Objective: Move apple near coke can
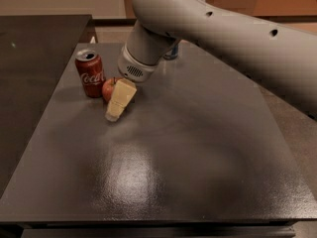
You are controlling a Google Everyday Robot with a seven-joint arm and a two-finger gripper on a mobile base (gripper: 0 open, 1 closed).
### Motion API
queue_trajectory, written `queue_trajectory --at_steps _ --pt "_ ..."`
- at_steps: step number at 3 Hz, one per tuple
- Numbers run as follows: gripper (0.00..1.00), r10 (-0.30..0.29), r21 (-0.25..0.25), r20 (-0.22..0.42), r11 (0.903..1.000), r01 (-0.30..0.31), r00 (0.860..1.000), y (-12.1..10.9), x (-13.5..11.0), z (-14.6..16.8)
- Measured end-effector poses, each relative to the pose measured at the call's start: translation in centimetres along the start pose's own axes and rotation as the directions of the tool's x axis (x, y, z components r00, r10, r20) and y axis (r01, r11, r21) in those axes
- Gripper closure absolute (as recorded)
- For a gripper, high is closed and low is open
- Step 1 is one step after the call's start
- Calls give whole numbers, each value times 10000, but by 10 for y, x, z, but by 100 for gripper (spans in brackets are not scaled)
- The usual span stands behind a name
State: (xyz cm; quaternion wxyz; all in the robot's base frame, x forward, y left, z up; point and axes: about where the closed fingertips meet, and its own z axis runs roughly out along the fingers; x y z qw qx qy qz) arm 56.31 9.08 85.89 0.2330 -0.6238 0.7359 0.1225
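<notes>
The red coke can (90, 74) stands upright at the back left of the dark table (188, 152). The red apple (108, 89) rests on the table just right of the can, close to it or touching. My gripper (117, 105) hangs from the big grey arm (213, 29) right at the apple. Its cream near finger (121, 99) slants down in front of the apple's right side and reaches past it toward the camera. The far finger is hidden. The jaws look spread, with no grip on the apple.
A blue-and-silver can (172, 53) stands at the back of the table, mostly hidden by the arm. A second dark surface (34, 58) adjoins on the left. The table's front edge runs along the bottom of the view.
</notes>
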Motion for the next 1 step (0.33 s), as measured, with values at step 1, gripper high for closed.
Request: queue_trajectory --at_steps 1 --pt "0 -1 0 0 10000 1 10000 0 0 0"
